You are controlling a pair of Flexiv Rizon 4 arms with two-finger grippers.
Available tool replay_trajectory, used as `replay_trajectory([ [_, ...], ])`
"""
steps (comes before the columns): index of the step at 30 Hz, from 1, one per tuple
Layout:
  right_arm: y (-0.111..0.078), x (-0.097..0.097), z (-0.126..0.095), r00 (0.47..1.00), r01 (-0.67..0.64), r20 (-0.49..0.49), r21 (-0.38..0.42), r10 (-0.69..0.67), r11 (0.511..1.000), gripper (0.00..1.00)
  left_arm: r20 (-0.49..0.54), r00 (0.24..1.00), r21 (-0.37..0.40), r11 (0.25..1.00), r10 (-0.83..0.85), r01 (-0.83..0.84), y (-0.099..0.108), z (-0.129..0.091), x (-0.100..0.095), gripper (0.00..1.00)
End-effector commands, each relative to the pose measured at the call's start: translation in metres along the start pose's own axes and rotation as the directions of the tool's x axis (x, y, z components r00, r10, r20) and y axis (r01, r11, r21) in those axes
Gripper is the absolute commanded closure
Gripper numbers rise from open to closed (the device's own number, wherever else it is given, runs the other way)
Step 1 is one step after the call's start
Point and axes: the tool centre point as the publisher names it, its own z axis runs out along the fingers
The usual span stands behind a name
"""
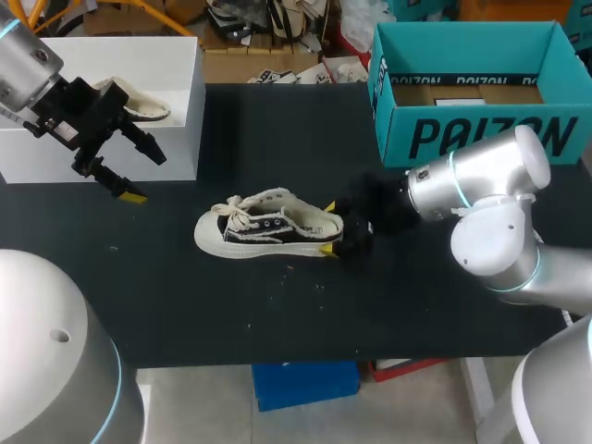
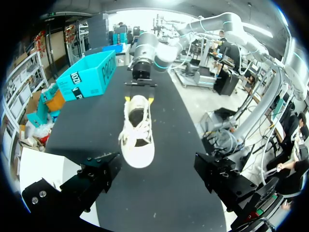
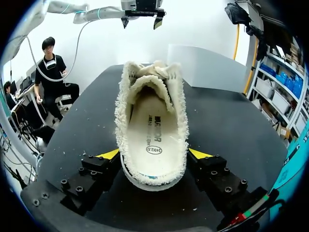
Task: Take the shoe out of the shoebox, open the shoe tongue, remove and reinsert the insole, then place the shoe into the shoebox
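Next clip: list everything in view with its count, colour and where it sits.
shoe: 1, black and white with cream lining, on its sole at the table's middle
shoebox: 1, teal, open, far right of the table
white box: 1, white, far left
beige item: 1, inside the white box, too unclear to identify
table: 1, black
left gripper: 1, open, empty, in front of the white box
right gripper: 1, shut on the shoe's heel

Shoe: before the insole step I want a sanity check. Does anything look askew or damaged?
Nothing stands out. The shoe stands upright on its sole, insole flat inside, heel held between the fingers of the right gripper.
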Motion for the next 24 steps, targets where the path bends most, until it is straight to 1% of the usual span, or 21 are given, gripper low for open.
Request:
replay_trajectory([
  [1, 0.001, -0.001, 0.002, 1.000, -0.001, 0.001, 0.001, 0.001, 1.000, 1.00, 0.002, 1.000, 0.000, 1.000, 0.002, -0.002, 0.001, 0.001, 0.000, 0.00],
  [12, 0.001, -0.001, 0.002, 1.000, -0.001, 0.001, 0.001, 0.001, 1.000, 1.00, 0.002, 1.000, 0.000, 1.000, 0.002, -0.002, 0.001, 0.001, 0.000, 0.00],
  [13, 0.001, -0.001, 0.002, 1.000, -0.001, 0.001, 0.001, 0.001, 1.000, 1.00, 0.014, 0.999, -0.044, 0.998, -0.047, 0.048, -0.001, 0.002, -0.003, 0.00],
  [14, 0.001, -0.001, 0.002, 1.000, -0.001, 0.001, 0.001, 0.001, 1.000, 1.00, 0.013, 0.996, -0.063, 0.994, -0.086, 0.086, -0.003, 0.004, -0.004, 0.00],
  [15, 0.001, -0.001, 0.002, 1.000, -0.001, 0.001, 0.001, 0.001, 1.000, 1.00, 0.024, 0.993, -0.065, 0.991, -0.120, 0.121, -0.006, 0.005, -0.004, 0.00],
  [16, 0.001, -0.001, 0.002, 1.000, -0.001, 0.001, 0.001, 0.001, 1.000, 1.00, 0.062, 0.982, -0.111, 0.976, -0.180, 0.186, -0.008, 0.007, -0.004, 0.00],
  [17, 0.001, -0.001, 0.002, 1.000, -0.001, 0.001, 0.001, 0.001, 1.000, 1.00, 0.079, 0.973, -0.139, 0.964, -0.218, 0.227, -0.009, 0.010, -0.004, 0.00],
  [19, 0.001, -0.001, 0.002, 1.000, -0.001, 0.001, 0.001, 0.001, 1.000, 1.00, 0.068, 0.959, -0.133, 0.950, -0.277, 0.283, -0.015, 0.018, 0.000, 0.00],
  [20, 0.001, -0.001, 0.002, 1.000, -0.001, 0.001, 0.001, 0.001, 1.000, 1.00, 0.052, 0.964, -0.144, 0.953, -0.262, 0.267, -0.019, 0.022, 0.004, 0.00],
  [24, 0.001, -0.001, 0.002, 1.000, -0.001, 0.001, 0.001, 0.001, 1.000, 1.00, 0.052, 0.964, -0.144, 0.953, -0.262, 0.267, -0.019, 0.022, 0.004, 0.00],
])
